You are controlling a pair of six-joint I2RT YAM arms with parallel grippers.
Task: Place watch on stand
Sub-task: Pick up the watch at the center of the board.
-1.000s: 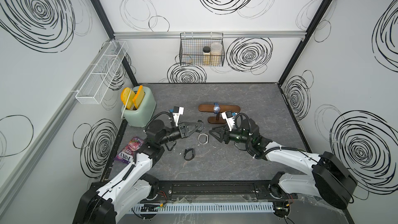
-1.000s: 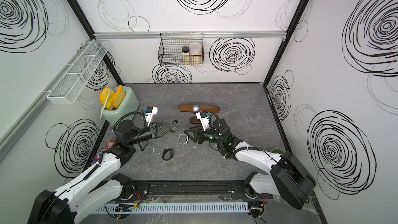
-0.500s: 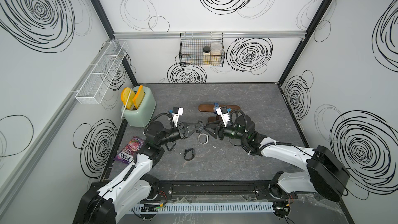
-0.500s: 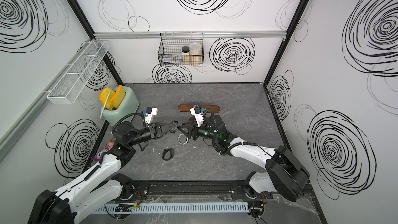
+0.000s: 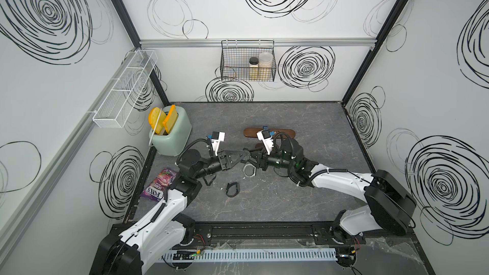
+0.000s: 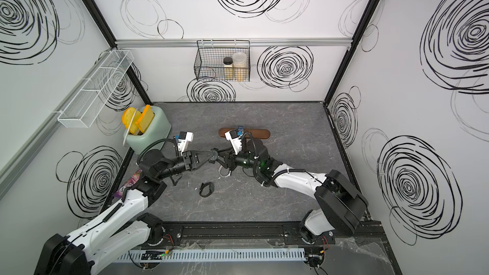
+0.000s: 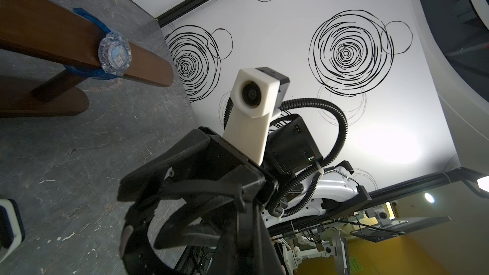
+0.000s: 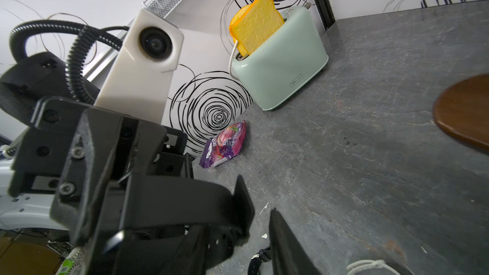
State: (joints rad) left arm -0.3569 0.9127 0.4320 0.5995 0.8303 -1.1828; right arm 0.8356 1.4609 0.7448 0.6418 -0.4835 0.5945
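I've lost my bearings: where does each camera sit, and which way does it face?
Top views: high over the front edge, looking down on the whole table; in both top views the left gripper faces the right gripper.
Left wrist: behind the left gripper, looking across at the stand and right gripper; own jaws in foreground.
Right wrist: behind the right gripper, looking at the toaster and left gripper; own jaws in foreground.
Shared: both wrist views show the held watch.

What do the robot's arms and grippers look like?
The left arm and right arm are white shells with black joints and ribbed black cables looping at the wrists. The left gripper and right gripper are black, with tapered fingers, each topped by a white camera block.
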